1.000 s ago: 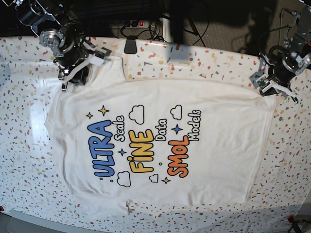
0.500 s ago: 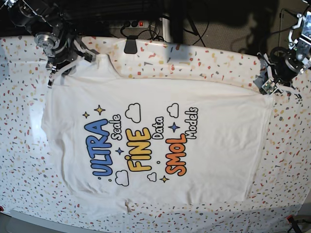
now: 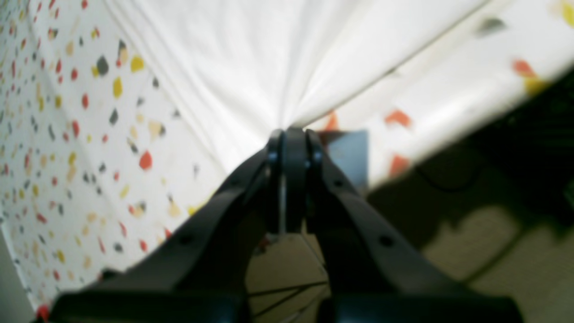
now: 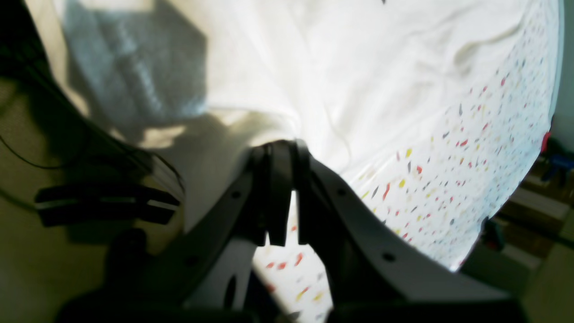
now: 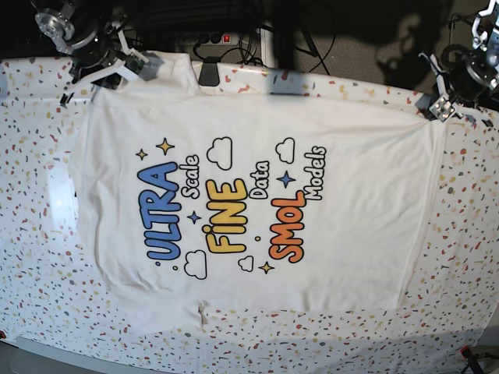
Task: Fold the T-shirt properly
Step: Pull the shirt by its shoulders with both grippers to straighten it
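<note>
Both claws, left claw and right claw, pinch T-shirt corners.

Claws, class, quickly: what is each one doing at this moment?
Left claw: closed, pinching a corner of the T-shirt.
Right claw: closed, gripping the T-shirt's edge.

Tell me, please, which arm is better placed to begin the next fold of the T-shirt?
Neither clearly. The left hand is shut on a corner of the T-shirt at the table's far edge, and the right hand is shut on the opposite far corner. The next fold probably needs both together.
</note>
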Available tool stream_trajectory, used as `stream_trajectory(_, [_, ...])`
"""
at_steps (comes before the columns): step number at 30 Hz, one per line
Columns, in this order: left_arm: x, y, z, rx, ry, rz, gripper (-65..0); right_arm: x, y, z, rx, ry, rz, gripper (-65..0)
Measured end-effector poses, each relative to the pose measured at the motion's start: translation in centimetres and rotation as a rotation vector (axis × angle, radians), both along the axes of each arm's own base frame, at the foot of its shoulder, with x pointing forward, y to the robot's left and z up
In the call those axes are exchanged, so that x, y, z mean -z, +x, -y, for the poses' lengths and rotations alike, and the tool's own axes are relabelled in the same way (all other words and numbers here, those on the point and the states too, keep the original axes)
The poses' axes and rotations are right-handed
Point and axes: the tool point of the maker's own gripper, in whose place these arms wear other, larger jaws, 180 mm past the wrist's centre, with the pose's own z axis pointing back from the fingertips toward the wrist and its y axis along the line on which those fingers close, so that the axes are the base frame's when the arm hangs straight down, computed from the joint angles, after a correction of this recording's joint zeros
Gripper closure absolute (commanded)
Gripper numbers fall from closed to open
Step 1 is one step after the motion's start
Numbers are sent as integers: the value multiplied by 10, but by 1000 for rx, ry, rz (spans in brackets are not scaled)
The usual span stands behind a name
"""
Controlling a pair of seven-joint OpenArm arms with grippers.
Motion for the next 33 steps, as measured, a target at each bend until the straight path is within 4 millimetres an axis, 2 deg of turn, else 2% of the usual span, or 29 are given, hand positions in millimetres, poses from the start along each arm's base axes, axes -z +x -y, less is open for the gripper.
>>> stream_trajectory(6, [-38, -5, -4, -28, -11, 88, 0, 3, -38, 1, 62, 35, -42, 0])
stream_trajectory(10, [-45, -19, -4, -86, -31, 93, 0, 2, -60, 1, 94, 42, -63, 0])
stream_trajectory(14, [-49, -21, -7, -105, -32, 111, 0, -4, -61, 3, 109, 34, -31, 0])
stream_trajectory(17, [-54, -14, -6, -96, -42, 140, 0, -15, -40, 8, 118, 26, 59, 0])
stream_trajectory(23, [-71, 16, -5, -95, -50, 221, 0, -34, 14, 4, 168, 142, 198, 0])
stream_trajectory(27, [-83, 41, -11, -108, -50, 287, 0, -36, 44, 7, 192, 196, 257, 0])
stream_trajectory(33, [-66, 57, -9, -90, -69, 246, 0, -36, 76, 9, 217, 278, 293, 0])
